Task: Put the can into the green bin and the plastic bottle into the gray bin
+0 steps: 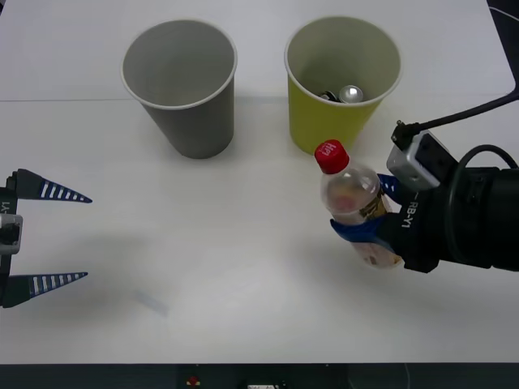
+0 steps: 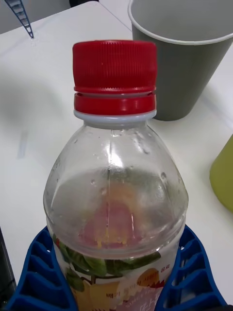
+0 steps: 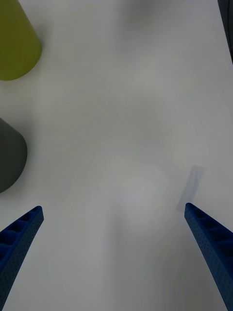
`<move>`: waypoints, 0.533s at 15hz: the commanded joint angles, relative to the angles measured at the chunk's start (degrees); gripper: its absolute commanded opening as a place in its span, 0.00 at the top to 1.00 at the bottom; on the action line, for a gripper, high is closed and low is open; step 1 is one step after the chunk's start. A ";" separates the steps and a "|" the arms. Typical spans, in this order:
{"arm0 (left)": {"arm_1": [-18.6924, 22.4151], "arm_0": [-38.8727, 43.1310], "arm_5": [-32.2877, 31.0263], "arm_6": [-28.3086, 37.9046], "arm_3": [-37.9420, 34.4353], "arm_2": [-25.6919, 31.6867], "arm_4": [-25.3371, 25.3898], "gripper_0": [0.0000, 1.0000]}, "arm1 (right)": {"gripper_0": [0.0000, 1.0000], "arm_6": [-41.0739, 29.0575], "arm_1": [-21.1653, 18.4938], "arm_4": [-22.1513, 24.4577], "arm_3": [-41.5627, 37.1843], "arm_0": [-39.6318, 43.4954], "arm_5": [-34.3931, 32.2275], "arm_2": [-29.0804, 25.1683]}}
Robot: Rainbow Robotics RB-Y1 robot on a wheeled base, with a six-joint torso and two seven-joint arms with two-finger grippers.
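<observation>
The plastic bottle (image 1: 350,194), clear with a red cap and a yellow label, is held tilted just in front of the green bin (image 1: 340,89), with my right gripper (image 1: 369,231) shut on its lower body. From the right wrist camera the bottle (image 2: 116,194) sits between blue fingers (image 2: 34,277), its cap toward the gray bin (image 2: 179,53). The can (image 1: 351,94) lies inside the green bin, silver top showing. The gray bin (image 1: 182,85) stands to the left of the green one. My left gripper (image 1: 45,239) rests open at the table's left edge.
A faint strip of clear tape (image 1: 152,303) lies on the white table (image 1: 243,324) near the front. The left wrist view shows the green bin (image 3: 14,43) and gray bin (image 3: 9,155) at its edge, and the tape (image 3: 190,187).
</observation>
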 commanded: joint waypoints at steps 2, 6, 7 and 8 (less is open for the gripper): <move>0.00 0.00 0.00 0.00 0.00 0.00 0.00 0.00 | 1.00 -7.65 -1.98 0.15 0.01 -10.40 0.02 1.59; 0.00 0.00 0.00 0.00 0.00 0.00 0.00 0.00 | 1.00 -9.76 -3.65 0.06 3.26 -16.29 0.02 3.79; 0.00 0.00 0.00 0.00 0.00 0.00 0.00 0.00 | 1.00 -9.67 -3.65 0.06 4.32 -17.52 0.02 4.05; 0.00 0.00 0.00 0.00 0.00 0.00 0.00 0.00 | 1.00 -9.76 -4.09 -0.03 5.64 -19.54 0.02 4.93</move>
